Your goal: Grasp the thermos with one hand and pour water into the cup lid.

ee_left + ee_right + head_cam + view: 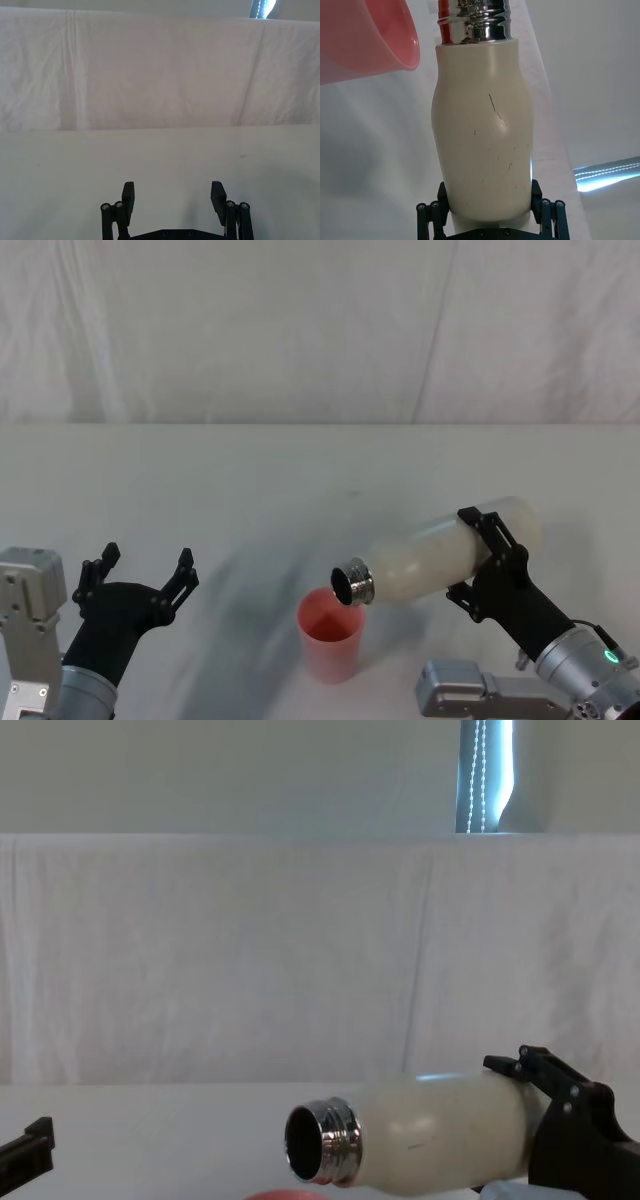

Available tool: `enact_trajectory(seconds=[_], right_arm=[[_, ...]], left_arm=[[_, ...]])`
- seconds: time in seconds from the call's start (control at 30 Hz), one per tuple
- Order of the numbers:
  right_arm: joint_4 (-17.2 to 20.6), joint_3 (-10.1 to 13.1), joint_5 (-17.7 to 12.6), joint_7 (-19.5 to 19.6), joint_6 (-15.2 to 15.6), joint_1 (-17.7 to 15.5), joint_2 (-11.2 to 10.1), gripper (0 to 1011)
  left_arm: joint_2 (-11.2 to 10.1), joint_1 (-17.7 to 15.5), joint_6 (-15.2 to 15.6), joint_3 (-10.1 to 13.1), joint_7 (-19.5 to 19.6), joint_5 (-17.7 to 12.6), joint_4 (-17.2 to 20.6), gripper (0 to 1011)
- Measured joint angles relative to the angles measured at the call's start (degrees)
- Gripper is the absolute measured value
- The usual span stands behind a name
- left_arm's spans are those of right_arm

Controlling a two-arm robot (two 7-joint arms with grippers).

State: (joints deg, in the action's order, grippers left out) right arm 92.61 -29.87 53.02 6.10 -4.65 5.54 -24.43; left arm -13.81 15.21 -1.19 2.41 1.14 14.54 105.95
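The table is covered in plain white cloth, with a white curtain hanging behind it; no lettering can be read on either.

The thermos is the biggest item: a cream-white bottle held up off the table on the robot's right side, tipped almost flat, with its shiny steel neck lowest and pointing toward the middle. The open mouth sits just above the far rim of the cup lid. The right wrist view shows fine scratches on its body but no brand, label or writing.

The right gripper clamps the thermos around its base end — 1 black finger on each side of the body, pressed against it.

The left gripper hovers low over the table on the robot's left, well apart from the cup lid, its fingers spread wide and holding nothing.

The cup lid — a small pink-red cup — stands upright on the table near the front edge, directly under the thermos's neck, with no marking visible.
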Motion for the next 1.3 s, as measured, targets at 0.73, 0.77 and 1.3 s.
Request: enact_trajectory(seconds=[0.73, 0.77, 1.3], right_arm=[[-0.8, -1.2, 1.2, 0.3, 0.5, 1.1, -0.4, 964], [-0.8, -1.3, 1.3, 0.3, 0.6, 1.2, -0.4, 964], [-0.9, -1.5, 1.6, 0.6, 0.8, 1.5, -0.7, 964]], left_arm=[[0.0, 0.0, 0.0, 0.0, 0.0, 0.0, 0.0, 1001], [0.0, 0.0, 0.0, 0.0, 0.0, 0.0, 0.0, 1001], [0.0, 0.0, 0.0, 0.0, 0.0, 0.0, 0.0, 1001]])
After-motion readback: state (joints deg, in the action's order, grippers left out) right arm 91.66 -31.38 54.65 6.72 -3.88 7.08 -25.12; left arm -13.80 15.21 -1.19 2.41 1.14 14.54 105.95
